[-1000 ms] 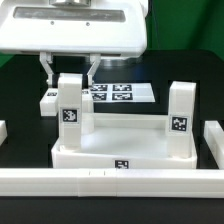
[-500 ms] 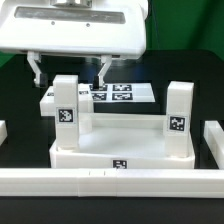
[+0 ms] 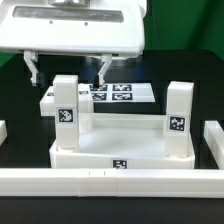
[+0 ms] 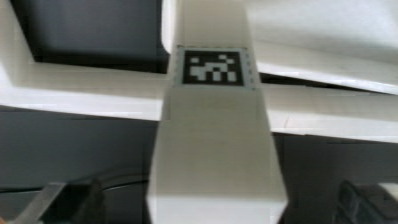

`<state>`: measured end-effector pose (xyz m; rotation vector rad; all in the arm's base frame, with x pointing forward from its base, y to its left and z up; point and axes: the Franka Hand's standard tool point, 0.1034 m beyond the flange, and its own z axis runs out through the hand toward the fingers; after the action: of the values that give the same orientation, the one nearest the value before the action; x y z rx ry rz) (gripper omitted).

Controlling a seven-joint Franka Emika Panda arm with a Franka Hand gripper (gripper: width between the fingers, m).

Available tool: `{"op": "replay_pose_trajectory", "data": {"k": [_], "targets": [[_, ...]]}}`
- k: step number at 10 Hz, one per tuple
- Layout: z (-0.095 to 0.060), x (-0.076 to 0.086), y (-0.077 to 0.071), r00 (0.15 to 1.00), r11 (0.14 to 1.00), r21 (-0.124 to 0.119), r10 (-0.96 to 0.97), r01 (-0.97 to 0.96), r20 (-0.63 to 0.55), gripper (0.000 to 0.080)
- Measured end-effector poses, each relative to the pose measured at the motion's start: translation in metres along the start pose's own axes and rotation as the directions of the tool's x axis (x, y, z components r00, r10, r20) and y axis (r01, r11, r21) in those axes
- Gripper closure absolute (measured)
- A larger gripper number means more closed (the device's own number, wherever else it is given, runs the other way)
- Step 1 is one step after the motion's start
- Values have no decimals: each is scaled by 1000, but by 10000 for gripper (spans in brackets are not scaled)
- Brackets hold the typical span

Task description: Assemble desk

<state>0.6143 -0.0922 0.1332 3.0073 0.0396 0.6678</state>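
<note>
At the centre of the black worktop lies the desk's large white plastic tray-like top, rim upward, with a black-and-white square tag on its near wall. One white square-section leg stands upright at the near corner of the top on the exterior view's left, with a tag on its near face. A second white square-section leg, also tagged, stands upright at the side on the exterior view's right.

The jaws are released and spread wide, directly above the first leg. One finger hangs on each side of the leg top, and neither touches it. The arm's white wrist housing fills the area above.

The wrist view shows the same leg lengthwise with its tag, and the white top behind it.

The marker board lies flat on the far side of the top. A long white border rail runs along the near edge of the worktop. A small white part lies just beside the first leg on the exterior view's left; its form cannot be told.
</note>
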Motion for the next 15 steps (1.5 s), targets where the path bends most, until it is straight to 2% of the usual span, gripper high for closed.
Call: {"op": "replay_pose_trajectory", "data": {"k": [1, 2, 5, 6, 7, 8, 11, 13, 14, 15], "targets": [[-10, 4, 2, 1000, 1000, 20, -4, 4, 15, 150], [-17, 7, 6, 1000, 1000, 25, 0, 0, 16, 150], [-14, 3, 1, 998, 999, 48, 18, -21, 58, 150], [-12, 0, -6, 991, 996, 79, 23, -34, 131, 150], [-9, -3, -4, 983, 996, 86, 9, -25, 183, 150], [-7, -8, -3, 960, 994, 109, -4, -28, 279, 150], [-6, -9, 7, 872, 989, 146, -58, -15, 485, 150], [-3, -6, 8, 869, 989, 145, -60, -13, 491, 150], [0, -3, 8, 876, 992, 128, -66, 5, 477, 150], [7, 1, 6, 888, 994, 100, -90, 50, 451, 150]]}}
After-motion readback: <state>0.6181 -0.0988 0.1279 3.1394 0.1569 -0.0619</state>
